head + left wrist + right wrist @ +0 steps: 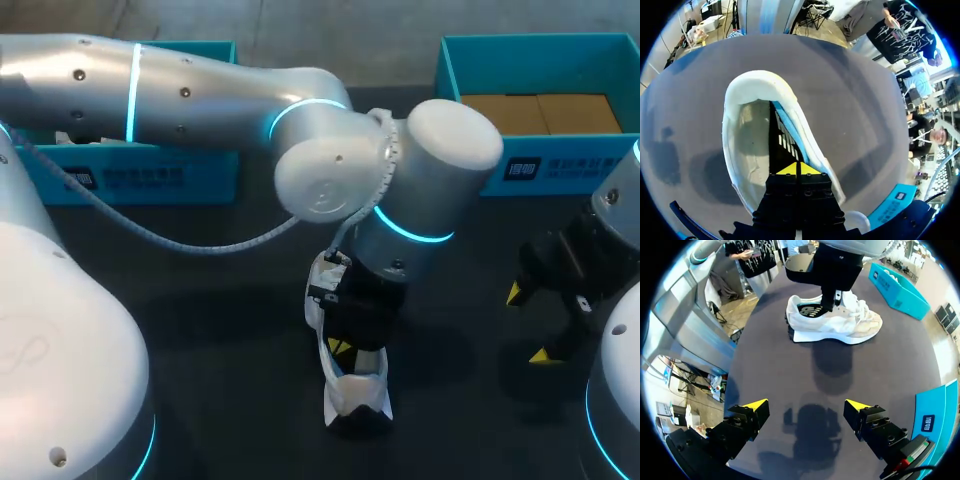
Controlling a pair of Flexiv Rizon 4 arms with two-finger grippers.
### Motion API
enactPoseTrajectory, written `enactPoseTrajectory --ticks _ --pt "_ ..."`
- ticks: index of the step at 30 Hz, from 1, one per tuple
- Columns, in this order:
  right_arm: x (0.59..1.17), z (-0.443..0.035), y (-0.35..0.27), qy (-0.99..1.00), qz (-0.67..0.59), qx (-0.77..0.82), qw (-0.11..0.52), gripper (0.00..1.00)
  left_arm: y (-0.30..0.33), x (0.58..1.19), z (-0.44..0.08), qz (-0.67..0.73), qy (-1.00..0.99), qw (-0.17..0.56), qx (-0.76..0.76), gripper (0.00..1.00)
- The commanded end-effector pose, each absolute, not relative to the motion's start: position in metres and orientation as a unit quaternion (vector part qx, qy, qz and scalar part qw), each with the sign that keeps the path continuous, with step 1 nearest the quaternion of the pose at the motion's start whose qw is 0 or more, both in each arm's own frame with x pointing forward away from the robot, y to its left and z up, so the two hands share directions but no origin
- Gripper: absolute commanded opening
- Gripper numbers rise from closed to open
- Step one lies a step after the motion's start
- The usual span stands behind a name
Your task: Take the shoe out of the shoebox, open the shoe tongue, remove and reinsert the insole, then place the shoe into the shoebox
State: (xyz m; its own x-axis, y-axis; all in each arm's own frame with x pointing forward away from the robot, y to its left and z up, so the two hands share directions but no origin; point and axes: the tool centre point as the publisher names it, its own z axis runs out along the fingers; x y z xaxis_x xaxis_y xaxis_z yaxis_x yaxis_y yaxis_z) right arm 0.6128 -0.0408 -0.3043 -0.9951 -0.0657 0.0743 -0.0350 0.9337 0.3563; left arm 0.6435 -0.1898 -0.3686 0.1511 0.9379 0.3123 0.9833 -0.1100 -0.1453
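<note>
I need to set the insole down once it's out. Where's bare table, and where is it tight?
Bare table lies between the shoe and the right gripper, and left of the shoe, in front of the left teal box. Crowded around the shoe itself, where the left gripper sits inside it.

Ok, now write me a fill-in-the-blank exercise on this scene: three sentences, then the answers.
1. The white shoe stands on its sole on the dark ___.
2. The left gripper reaches down into the shoe, its fingers ___ on the dark insole.
3. The right gripper hangs apart from the shoe, holding nothing, its fingers ___.

Missing words: table; shut; open.
</note>
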Motion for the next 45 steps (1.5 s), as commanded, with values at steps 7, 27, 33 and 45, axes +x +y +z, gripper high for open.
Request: enactPoseTrajectory --ticks 7,27,33,45 --pt "0.612 -0.305 -0.04 -0.983 -0.179 0.025 0.042 1.0 -0.183 0.643 -0.366 -0.096 -0.646 0.19 -0.733 0.0" --pt "0.612 -0.305 -0.04 -0.983 -0.179 0.025 0.042 1.0 -0.174 0.638 -0.394 -0.089 -0.649 0.214 -0.725 0.0" --pt "0.612 -0.305 -0.04 -0.983 -0.179 0.025 0.042 1.0 -0.174 0.634 -0.406 -0.083 -0.651 0.212 -0.724 0.0" --pt "0.612 -0.305 -0.04 -0.983 -0.179 0.025 0.042 1.0 -0.175 0.63 -0.429 -0.051 -0.675 0.169 -0.716 0.0"
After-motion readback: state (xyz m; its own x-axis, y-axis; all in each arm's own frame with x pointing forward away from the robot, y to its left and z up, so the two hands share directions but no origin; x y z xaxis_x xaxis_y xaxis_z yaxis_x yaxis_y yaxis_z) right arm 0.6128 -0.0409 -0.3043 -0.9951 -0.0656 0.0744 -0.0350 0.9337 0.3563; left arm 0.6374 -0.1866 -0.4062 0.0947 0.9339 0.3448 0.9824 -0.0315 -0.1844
